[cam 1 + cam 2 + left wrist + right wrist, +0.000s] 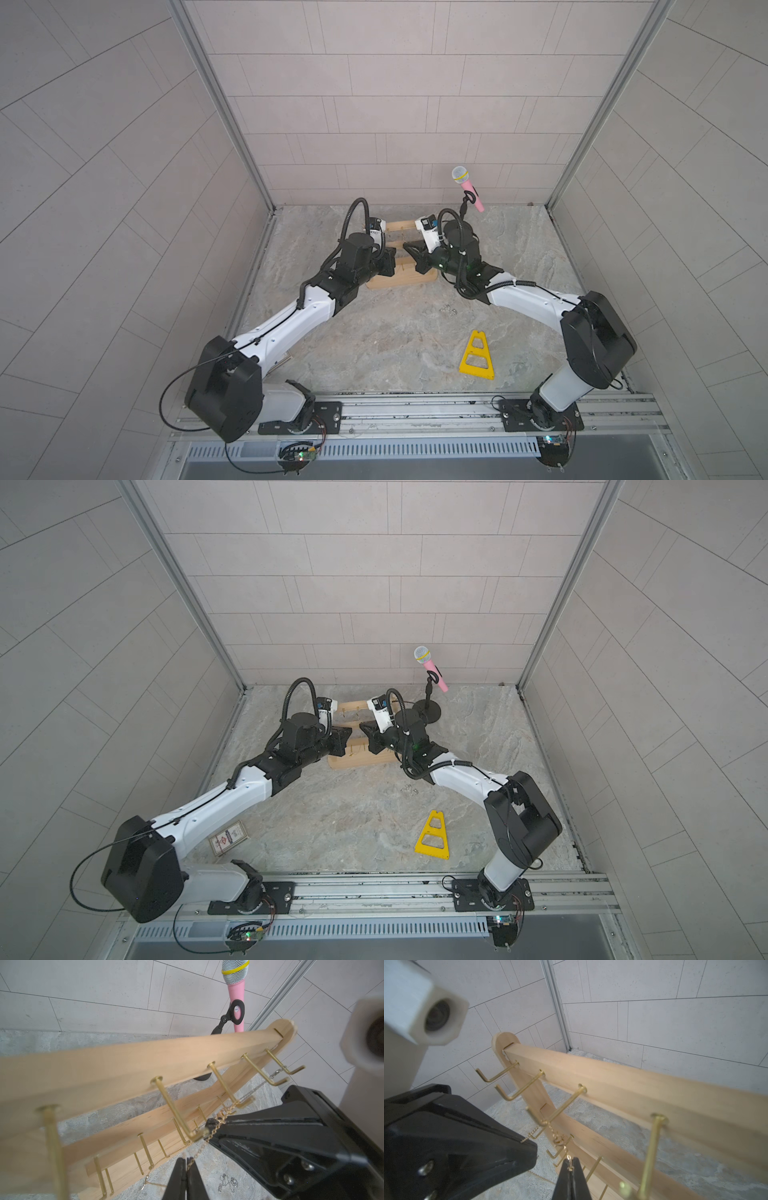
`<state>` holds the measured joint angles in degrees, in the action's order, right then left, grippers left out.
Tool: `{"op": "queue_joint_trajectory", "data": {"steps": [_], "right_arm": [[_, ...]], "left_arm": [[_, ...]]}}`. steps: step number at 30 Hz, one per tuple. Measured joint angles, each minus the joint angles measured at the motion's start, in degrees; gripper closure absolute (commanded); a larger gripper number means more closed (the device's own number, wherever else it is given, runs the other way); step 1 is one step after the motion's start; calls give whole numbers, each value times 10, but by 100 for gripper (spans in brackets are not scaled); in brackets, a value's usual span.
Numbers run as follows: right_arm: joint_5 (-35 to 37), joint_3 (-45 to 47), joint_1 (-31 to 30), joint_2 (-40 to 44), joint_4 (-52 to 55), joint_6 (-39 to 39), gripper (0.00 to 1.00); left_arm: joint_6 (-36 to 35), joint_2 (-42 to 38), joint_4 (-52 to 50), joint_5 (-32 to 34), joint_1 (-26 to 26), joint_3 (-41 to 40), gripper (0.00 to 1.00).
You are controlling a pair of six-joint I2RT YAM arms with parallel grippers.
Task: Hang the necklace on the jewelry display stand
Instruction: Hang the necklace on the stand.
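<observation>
While the gold necklace runs up to a brass hook on the top bar of the stand, each side of it is pinched. The right tool is clenched on the chain just below that hook, and the left tool is clenched on it just in front of the stand, jaws all but touching. Draping the chain over the hook is the step in hand, I judge. Next, it must sit behind the hook's upturned tip before either tool lets go, with slack eased gently. A silver chain lies on the desk in front of the stand; a pink microphone rises near the stand.
</observation>
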<state>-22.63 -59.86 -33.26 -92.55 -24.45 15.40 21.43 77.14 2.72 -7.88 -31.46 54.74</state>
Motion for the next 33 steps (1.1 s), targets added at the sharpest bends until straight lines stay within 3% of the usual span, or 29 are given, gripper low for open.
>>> {"op": "queue_joint_trajectory", "data": {"steps": [28, 33], "right_arm": [[36, 1, 8, -7, 7, 1, 100], [36, 1, 8, -11, 7, 1, 95]], "left_arm": [[8, 39, 0, 61, -23, 21, 84], [8, 40, 0, 63, -23, 23, 83]]}}
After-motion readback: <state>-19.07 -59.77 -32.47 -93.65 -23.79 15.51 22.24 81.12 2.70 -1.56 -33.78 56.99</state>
